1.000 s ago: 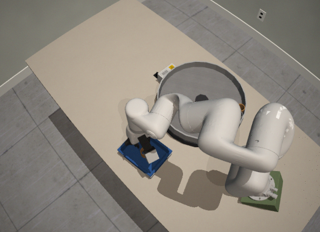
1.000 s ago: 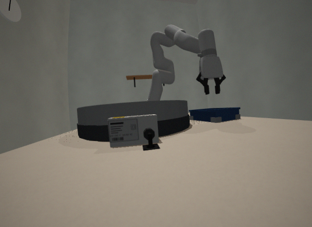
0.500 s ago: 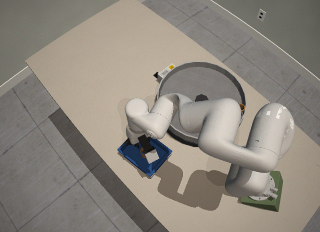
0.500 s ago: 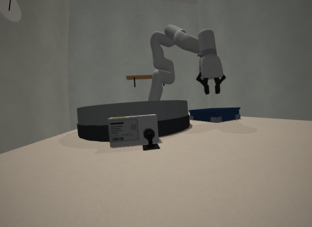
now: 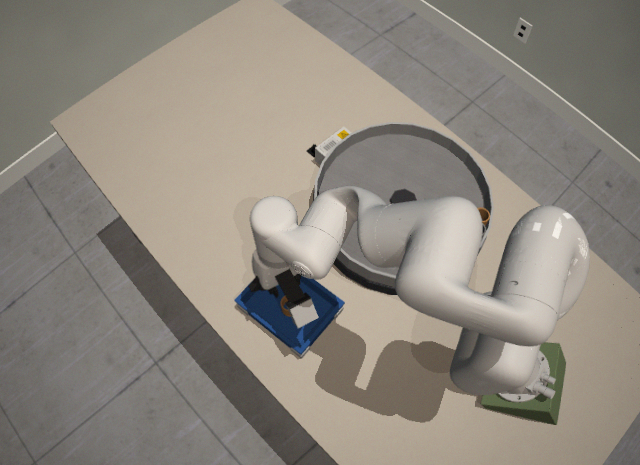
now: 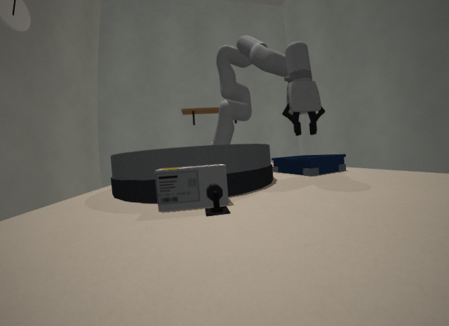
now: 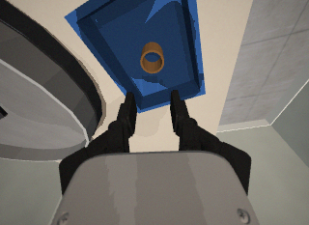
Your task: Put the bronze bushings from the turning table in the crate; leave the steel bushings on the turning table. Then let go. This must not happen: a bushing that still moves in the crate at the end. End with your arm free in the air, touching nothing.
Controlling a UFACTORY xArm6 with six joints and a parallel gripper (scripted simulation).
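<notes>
The arm (image 5: 439, 243) (image 6: 231, 87) hides part of the turning table (image 5: 327, 172) (image 6: 191, 161) (image 7: 92, 90); the wrist view cuts off the crate's (image 5: 330, 315) (image 6: 308, 165) (image 7: 198, 51) far end

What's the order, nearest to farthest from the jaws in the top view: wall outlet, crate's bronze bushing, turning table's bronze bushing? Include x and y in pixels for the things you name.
1. Crate's bronze bushing (image 5: 283, 304) (image 7: 152, 47): lower left.
2. Turning table's bronze bushing (image 5: 484, 215): right rim.
3. Wall outlet (image 5: 522, 29): upper right.

Blue crate (image 5: 250, 313) (image 6: 295, 165) (image 7: 189, 46); bronze-orange bushing (image 5: 283, 306) (image 7: 152, 65); black-and-grey turning table (image 5: 382, 281) (image 6: 191, 161) (image 7: 77, 66).
</notes>
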